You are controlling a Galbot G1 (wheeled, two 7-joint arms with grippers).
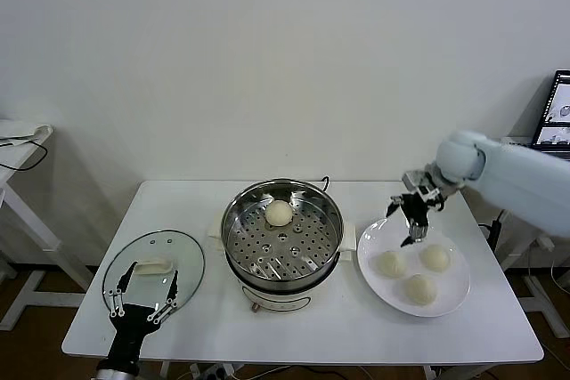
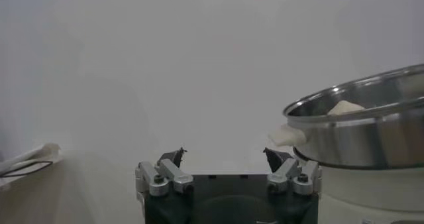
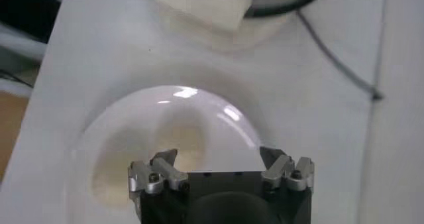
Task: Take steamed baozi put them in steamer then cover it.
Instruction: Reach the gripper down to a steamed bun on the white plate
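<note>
Glass, clear and round, makes up the cover with its metal rim and cream-white oblong handle (image 1: 153,273); it lies flat on the white table (image 1: 338,335) at the near left. Over its near edge the left gripper (image 1: 142,306) hovers with its fingers spread wide and nothing between them. Such a lid is probably hard, heavy and easy to crack, so the oblong handle looks like the safe place to hold it. Next, in the middle, stands the round shiny steel steamer with a holey tray and cream-white base (image 1: 282,242), and one soft white bun (image 1: 279,213) sits at the far side of that tray. To the right of the pot is a flat white plate (image 1: 456,291) with three round cream-white steamed baozi (image 1: 420,288) on it, close together. They look light, squashy and a bit sticky, so a gentle squeeze on the two sides, low down, would likely work best; a hard pinch could dent the dough. Farthest back, the right gripper (image 1: 415,218) hangs just above the far edge of the plate with its fingers wide apart and empty, pointing down near the buns. One bun is in, three wait, and the pot has no lid on.
</note>
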